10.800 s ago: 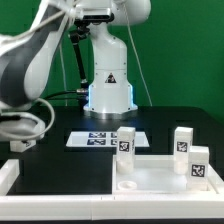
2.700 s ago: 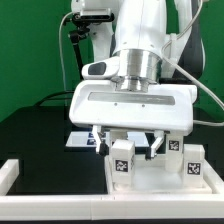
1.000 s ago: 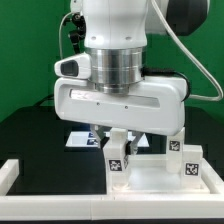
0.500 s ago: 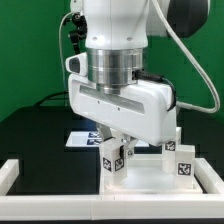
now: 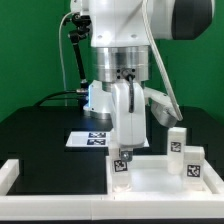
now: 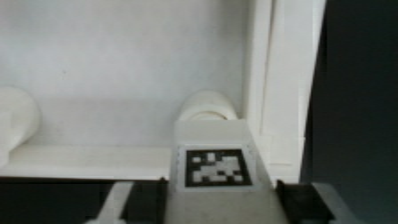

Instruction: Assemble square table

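The square table top (image 5: 160, 186) lies white and flat at the front of the exterior view's right. My gripper (image 5: 122, 150) points down over its near-left corner and is shut on a white blocky leg (image 5: 121, 163) with a tag, which stands upright at that corner. In the wrist view the leg (image 6: 217, 165) sits between my fingers (image 6: 135, 200), with the top's surface (image 6: 125, 60) and raised rim (image 6: 263, 70) beyond it. Two more tagged legs (image 5: 177, 140) (image 5: 196, 165) stand on the top's right side.
The marker board (image 5: 92, 139) lies on the black table behind the top. A low white border rail (image 5: 12, 174) runs along the left and front edges. The arm's base (image 5: 100, 98) stands at the back. A rounded white part (image 6: 11, 118) shows at the wrist view's edge.
My wrist has turned about a quarter turn over the last second, so the wide hand now shows edge-on. The held leg turned with it at the top's corner.
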Available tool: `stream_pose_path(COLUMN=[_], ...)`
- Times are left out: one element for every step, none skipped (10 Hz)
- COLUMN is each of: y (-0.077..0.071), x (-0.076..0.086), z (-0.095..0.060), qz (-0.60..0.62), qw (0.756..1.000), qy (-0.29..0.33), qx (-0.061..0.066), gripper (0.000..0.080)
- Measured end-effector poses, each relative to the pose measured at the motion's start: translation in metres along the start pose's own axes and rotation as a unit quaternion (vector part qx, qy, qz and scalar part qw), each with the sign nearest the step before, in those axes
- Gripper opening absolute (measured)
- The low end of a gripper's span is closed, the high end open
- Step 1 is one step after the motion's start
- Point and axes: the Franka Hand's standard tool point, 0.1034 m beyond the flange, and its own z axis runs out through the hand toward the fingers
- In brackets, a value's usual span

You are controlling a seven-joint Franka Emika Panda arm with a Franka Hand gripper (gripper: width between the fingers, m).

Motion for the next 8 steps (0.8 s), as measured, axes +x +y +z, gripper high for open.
stream_pose_path(y=[0.0008,0.0013,0.0014,0.0019,0.0028,0.0046,0.0059,0.0057], x=[-0.0022,-0.0017,-0.0023,-0.0021,-0.0025,-0.0055,-0.0052,-0.0041], z=[0.0004,0.0000,0.0004,0.0016,0.0018,0.0016,0.0047,0.0043], qz=[0.030,0.047,0.060,0.052,0.023,-0.067,-0.126,-0.154], qw=[0.999,0.999,0.998,0.999,1.000,0.997,0.992,0.988], qy=[0.004,0.004,0.004,0.004,0.009,0.029,0.030,0.030], qx=[0.010,0.011,0.011,0.010,0.006,-0.009,-0.008,-0.009], gripper=[0.0290,0.0290,0.0323,0.0460,0.0460,0.0603,0.0640,0.0640])
